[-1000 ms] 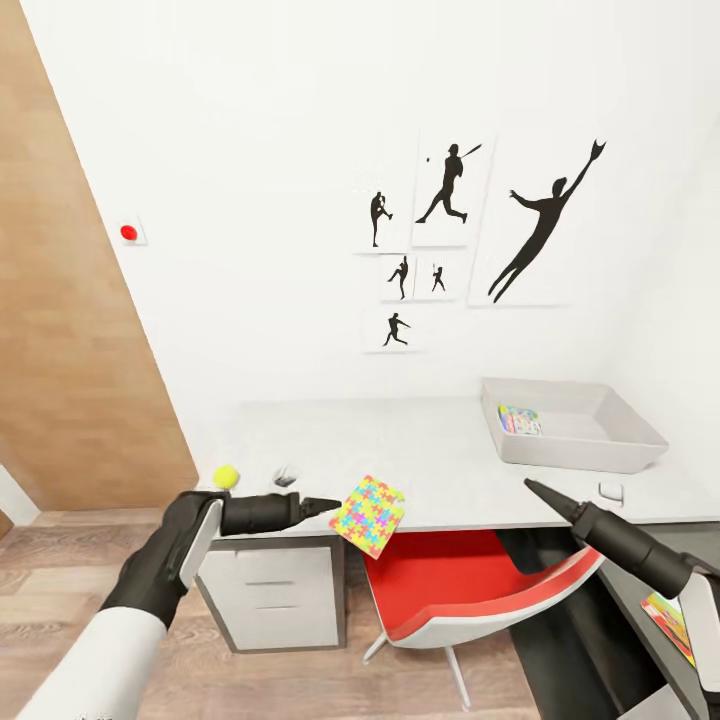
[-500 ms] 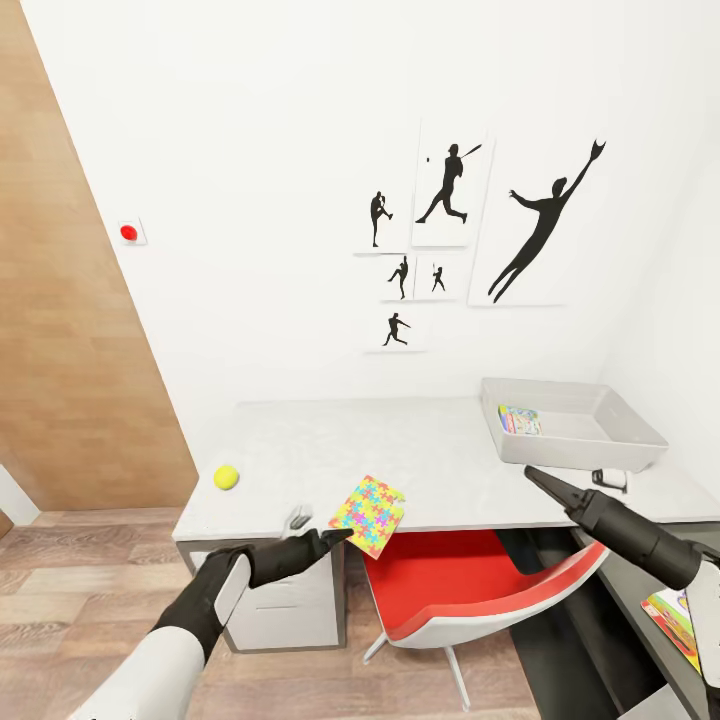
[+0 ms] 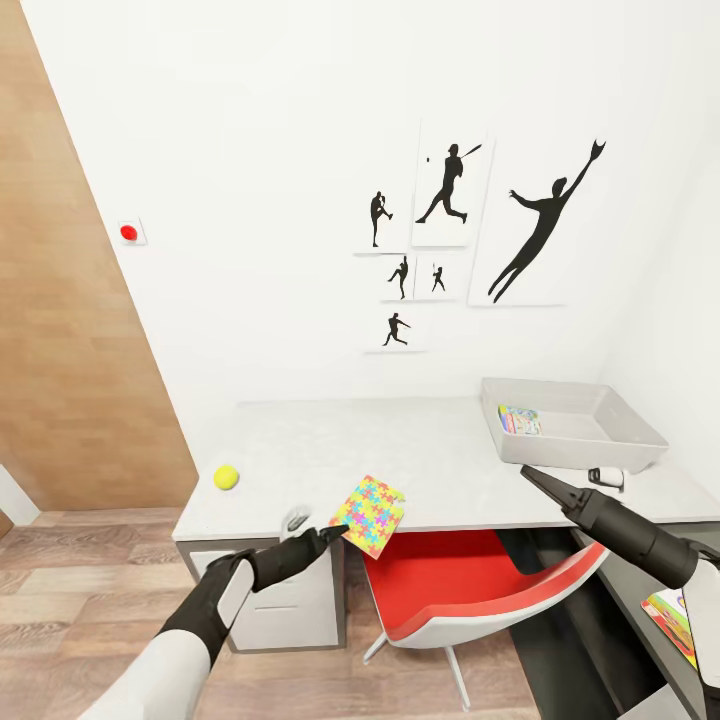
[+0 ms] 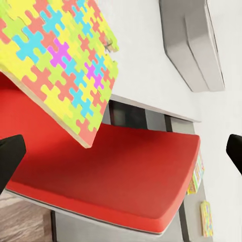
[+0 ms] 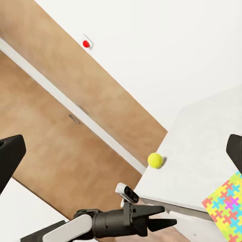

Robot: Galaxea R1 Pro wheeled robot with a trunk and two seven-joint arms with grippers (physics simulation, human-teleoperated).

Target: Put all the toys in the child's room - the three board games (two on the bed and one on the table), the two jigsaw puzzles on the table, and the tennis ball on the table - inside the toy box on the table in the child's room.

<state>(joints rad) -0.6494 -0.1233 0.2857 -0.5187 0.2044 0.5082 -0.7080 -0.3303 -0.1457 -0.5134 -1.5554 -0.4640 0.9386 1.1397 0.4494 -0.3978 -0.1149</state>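
The jigsaw puzzle (image 3: 368,515) overhangs the front edge of the table (image 3: 440,450), above the red chair (image 3: 480,590). The left gripper (image 3: 335,533), jaws spread and empty, sits just beside the overhanging corner. Risk: a glancing contact tips the puzzle off the edge onto the chair. The right gripper (image 3: 532,477), near the toy box (image 3: 570,425), also has its jaws released.
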